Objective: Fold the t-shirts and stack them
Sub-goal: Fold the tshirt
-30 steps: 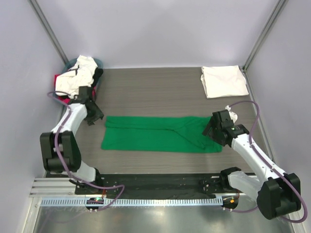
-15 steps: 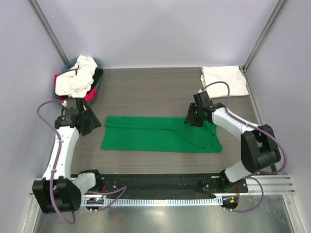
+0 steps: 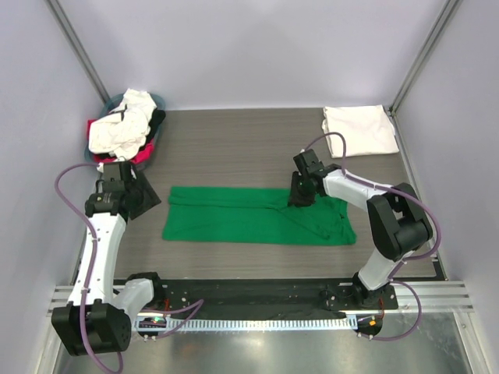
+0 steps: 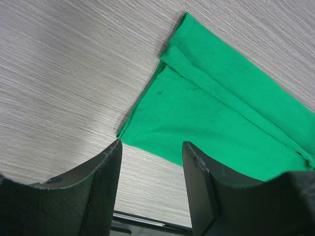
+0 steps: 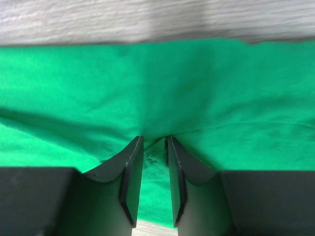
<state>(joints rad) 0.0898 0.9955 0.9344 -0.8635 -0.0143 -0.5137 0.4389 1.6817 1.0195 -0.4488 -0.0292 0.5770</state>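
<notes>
Across the middle of the worktop (image 3: 234,148) the green t-shirt (image 3: 234,214) lies in a long flat strip, soft and limp, the right gripper (image 3: 299,199) pinching a pucker near its middle, the left gripper (image 4: 151,147) spread, empty, beside its left-end corner, likely a good hold.

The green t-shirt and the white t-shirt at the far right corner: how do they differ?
The green t-shirt is a long strip mid-table; the white t-shirt is a compact square. The right gripper pinches the green t-shirt; nothing touches the white t-shirt. Both lie flat on the table.
</notes>
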